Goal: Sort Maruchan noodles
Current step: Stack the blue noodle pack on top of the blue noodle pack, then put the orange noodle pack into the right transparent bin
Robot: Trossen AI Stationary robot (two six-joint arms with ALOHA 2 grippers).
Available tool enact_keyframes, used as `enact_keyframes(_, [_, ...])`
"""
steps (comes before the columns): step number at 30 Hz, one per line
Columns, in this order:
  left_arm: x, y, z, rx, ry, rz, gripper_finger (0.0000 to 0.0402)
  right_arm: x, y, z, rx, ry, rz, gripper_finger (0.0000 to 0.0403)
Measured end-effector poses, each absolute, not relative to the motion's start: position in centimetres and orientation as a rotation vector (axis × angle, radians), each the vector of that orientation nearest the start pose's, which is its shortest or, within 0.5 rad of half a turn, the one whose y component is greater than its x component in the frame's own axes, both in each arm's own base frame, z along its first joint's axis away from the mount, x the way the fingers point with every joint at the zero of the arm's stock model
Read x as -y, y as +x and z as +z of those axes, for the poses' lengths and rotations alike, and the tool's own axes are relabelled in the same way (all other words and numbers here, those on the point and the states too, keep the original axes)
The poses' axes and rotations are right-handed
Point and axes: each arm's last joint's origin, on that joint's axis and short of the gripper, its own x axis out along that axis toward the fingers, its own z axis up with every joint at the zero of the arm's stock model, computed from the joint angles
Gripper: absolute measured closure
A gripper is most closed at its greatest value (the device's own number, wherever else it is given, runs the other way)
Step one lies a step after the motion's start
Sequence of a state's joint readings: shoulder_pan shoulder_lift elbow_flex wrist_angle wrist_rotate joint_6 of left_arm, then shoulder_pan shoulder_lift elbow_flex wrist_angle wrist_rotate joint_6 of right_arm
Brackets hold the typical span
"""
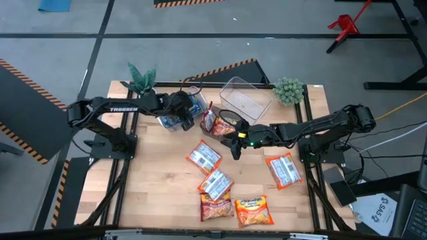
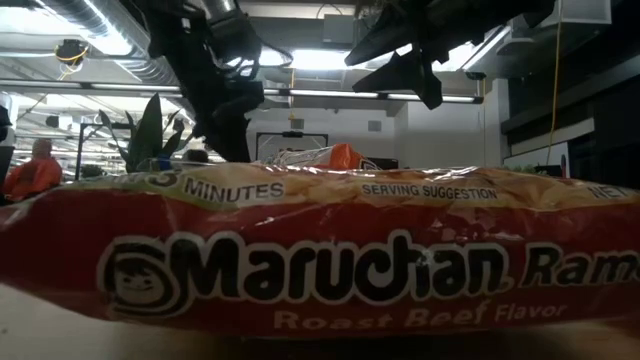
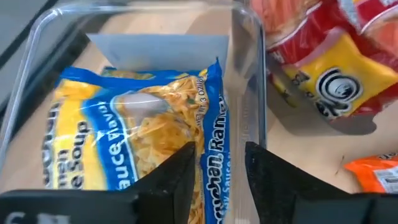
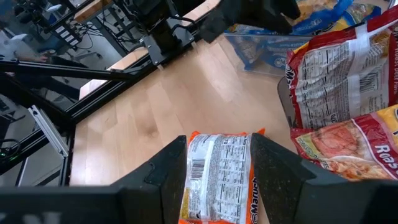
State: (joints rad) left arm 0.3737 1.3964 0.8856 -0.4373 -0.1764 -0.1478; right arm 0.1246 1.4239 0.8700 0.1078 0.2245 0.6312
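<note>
My left gripper (image 1: 182, 112) (image 3: 221, 180) is open and hangs in a clear bin (image 3: 249, 93) at the table's far left, over a blue-yellow noodle packet (image 3: 137, 124) that lies in it. My right gripper (image 1: 235, 150) (image 4: 219, 165) is open above mid-table, raised (image 2: 420, 75), just right of an orange packet (image 4: 217, 180) (image 1: 203, 157) lying white back up. Red-white packets (image 1: 217, 122) (image 4: 336, 81) stand in a dark bin beside it. More packets lie flat on the near table (image 1: 215, 183) (image 1: 215, 209) (image 1: 253, 211) (image 1: 283, 170). My left gripper stands with its fingers (image 3: 174, 180) on either side of the blue packet's long edge (image 3: 214, 149), beside the bin wall. I cannot tell whether they touch it. The packet rests in the bin.
An empty clear bin (image 1: 245, 97) sits at the far edge between two small plants (image 1: 141, 79) (image 1: 288, 90). A red roast-beef packet (image 2: 320, 270) fills the low view close to the camera. Bare wood (image 4: 155, 106) lies left of the orange packet.
</note>
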Motion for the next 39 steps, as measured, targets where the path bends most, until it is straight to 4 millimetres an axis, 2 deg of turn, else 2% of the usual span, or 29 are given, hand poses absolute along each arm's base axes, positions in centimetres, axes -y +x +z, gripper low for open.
enact_keyframes(3, [-10.8, 25.4, 21.9, -0.907, -0.237, 0.578, 0.0261, -3.2, 30.6, 24.5, -0.393, 0.543, -0.231, 0.024])
enact_keyframes(5, [-11.0, 25.3, 22.9, -0.92, -0.219, 0.57, 0.0257, -3.2, 30.6, 24.5, -0.396, 0.546, -0.221, 0.024])
enact_keyframes(13, [-10.5, 25.2, 31.6, -0.85, -0.164, 0.491, 0.0254, -3.5, 30.4, 24.1, -0.484, 0.507, -0.138, 0.024])
enact_keyframes(17, [-9.2, 24.7, 35.3, -0.772, -0.273, 0.389, 0.0254, -4.2, 29.6, 23.0, -0.631, 0.484, -0.105, 0.024])
enact_keyframes(20, [-7.6, 24.4, 36.7, -0.723, -0.374, 0.314, 0.0254, -5.2, 28.8, 22.2, -0.734, 0.441, -0.1, 0.024])
enact_keyframes(24, [-5.1, 24.1, 37.4, -0.71, -0.463, 0.221, 0.0254, -7.0, 27.4, 21.2, -0.887, 0.379, -0.095, 0.024])
enact_keyframes(28, [-2.5, 24.2, 37.4, -0.742, -0.491, 0.172, 0.0254, -9.2, 26.1, 20.8, -0.986, 0.411, -0.05, 0.024])
enact_keyframes(35, [2.0, 24.6, 36.7, -0.76, -0.367, 0.185, 0.0254, -14.2, 24.0, 20.3, -1.047, 0.425, 0.061, 0.024])
enact_keyframes(39, [3.7, 24.7, 35.2, -0.752, -0.342, 0.21, 0.0254, -17.0, 22.3, 20.1, -1.091, 0.423, 0.142, 0.024])
